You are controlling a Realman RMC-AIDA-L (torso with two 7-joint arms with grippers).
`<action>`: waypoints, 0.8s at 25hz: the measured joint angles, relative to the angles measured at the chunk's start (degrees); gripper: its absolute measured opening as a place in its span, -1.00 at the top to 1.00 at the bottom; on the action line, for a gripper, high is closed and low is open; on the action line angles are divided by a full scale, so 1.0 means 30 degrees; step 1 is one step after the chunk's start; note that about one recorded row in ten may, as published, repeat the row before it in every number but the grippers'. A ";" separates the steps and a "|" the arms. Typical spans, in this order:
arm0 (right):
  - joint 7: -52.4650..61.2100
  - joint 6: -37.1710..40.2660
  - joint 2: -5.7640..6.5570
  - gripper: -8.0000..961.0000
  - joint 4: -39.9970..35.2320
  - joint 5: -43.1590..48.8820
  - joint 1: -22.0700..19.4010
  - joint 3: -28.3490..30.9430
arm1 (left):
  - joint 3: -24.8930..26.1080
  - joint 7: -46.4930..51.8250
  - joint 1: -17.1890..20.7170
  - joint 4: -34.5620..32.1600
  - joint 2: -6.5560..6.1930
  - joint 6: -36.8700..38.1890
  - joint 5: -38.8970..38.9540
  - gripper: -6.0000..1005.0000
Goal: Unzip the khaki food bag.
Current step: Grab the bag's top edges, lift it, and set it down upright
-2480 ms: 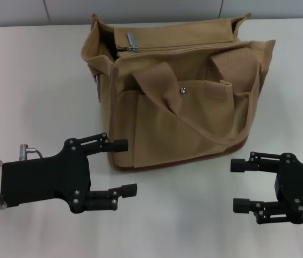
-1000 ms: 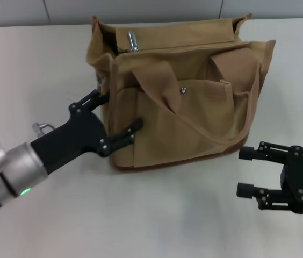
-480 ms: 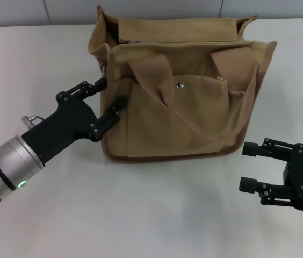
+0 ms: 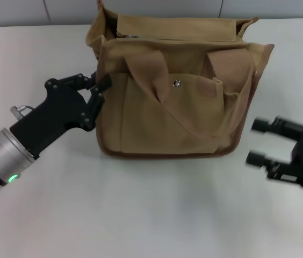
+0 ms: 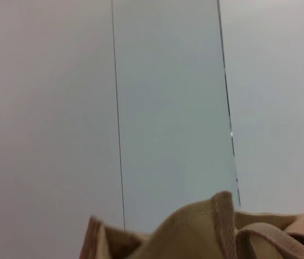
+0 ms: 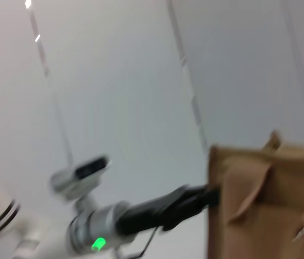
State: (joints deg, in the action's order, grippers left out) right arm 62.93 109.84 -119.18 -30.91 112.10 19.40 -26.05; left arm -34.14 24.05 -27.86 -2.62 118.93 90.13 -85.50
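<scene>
The khaki food bag [image 4: 178,102] stands upright at the table's middle, front pocket and metal snap [image 4: 177,83] facing me, handles drooping over the front. Its top zipper runs along the far upper edge, with a glint of the silver pull [image 4: 131,36] at the left end. My left gripper [image 4: 100,85] presses against the bag's left end, its fingers [image 4: 76,81] pinched close on the side edge. My right gripper [image 4: 258,142] is open and empty, to the right of the bag's lower right corner and apart from it. The bag also shows in the left wrist view [image 5: 206,232] and the right wrist view [image 6: 270,199].
The white table [image 4: 141,215] lies bare in front of the bag. A grey wall panel [image 4: 141,11] runs behind it. The right wrist view shows my left arm [image 6: 157,213] reaching to the bag's end.
My left gripper has moved up against the bag's left end and its fingers have narrowed on it. The bag has shifted slightly left. My right gripper has risen and drifted right.
</scene>
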 joint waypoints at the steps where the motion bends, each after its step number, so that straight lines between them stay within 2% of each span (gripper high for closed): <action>1: -0.0007 -0.0009 0.0000 -0.63 0.0014 -0.0650 -0.0188 0.0063 | 0.0058 0.0032 0.0020 -0.0198 -0.0003 0.0244 0.0000 0.53; 6: -0.0033 0.0069 0.0021 -0.63 0.0248 -0.3906 -0.1082 0.0693 | 0.0001 0.0227 -0.0098 -0.0620 -0.0007 0.0435 0.0005 0.74; 9: 0.0071 0.0132 0.0030 -0.63 0.0270 -0.4394 -0.1300 0.0855 | -0.0040 0.0205 -0.0067 -0.0625 0.0002 0.0754 -0.0015 0.80; 12: 0.0110 0.0613 0.0031 -0.63 0.0207 -0.4495 -0.1356 0.1254 | -0.0063 0.0428 0.0107 -0.1180 -0.0059 0.2214 -0.0097 0.82; 17: 0.1249 0.1450 0.0236 -0.63 -0.0315 -0.5336 -0.0700 0.1931 | -0.0766 0.3155 0.0380 -0.4358 -0.0082 0.3628 -0.0183 0.82; 20: 0.2260 0.1511 0.0216 -0.63 -0.1169 -0.6310 -0.0346 0.1949 | -0.1547 0.4859 0.0485 -0.6341 -0.0046 0.4097 -0.0190 0.82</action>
State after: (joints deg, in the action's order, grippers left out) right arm 69.71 114.37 -118.53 -34.41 93.17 18.36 -20.20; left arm -38.78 38.62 -26.41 -21.64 118.80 102.42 -86.07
